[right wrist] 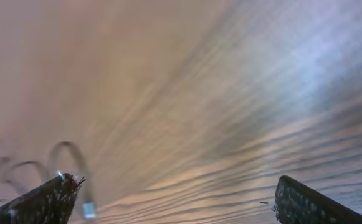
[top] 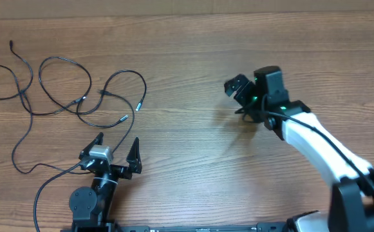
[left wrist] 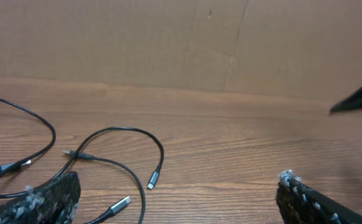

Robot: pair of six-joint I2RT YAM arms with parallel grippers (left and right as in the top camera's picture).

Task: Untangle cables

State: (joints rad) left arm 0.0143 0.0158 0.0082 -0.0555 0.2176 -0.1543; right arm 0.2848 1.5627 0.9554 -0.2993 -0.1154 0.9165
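Wood-grain bench [top: 193,38] fills the view, and the thin black cables [top: 64,90] sprawl in overlapping loops on its left side. The left tool [top: 117,145] sits just short of them, jaws spread, holding nothing. The right tool [top: 238,93] hovers well apart from them, wide open and empty too.

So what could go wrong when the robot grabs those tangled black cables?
1. The cables cross each other in loops, so pulling one plug tip might tighten the tangle.
2. They lie thin and flat on the table; the open left gripper might pinch two or slip off.
3. The open right gripper is far from them, so the whole bunch could drag along.
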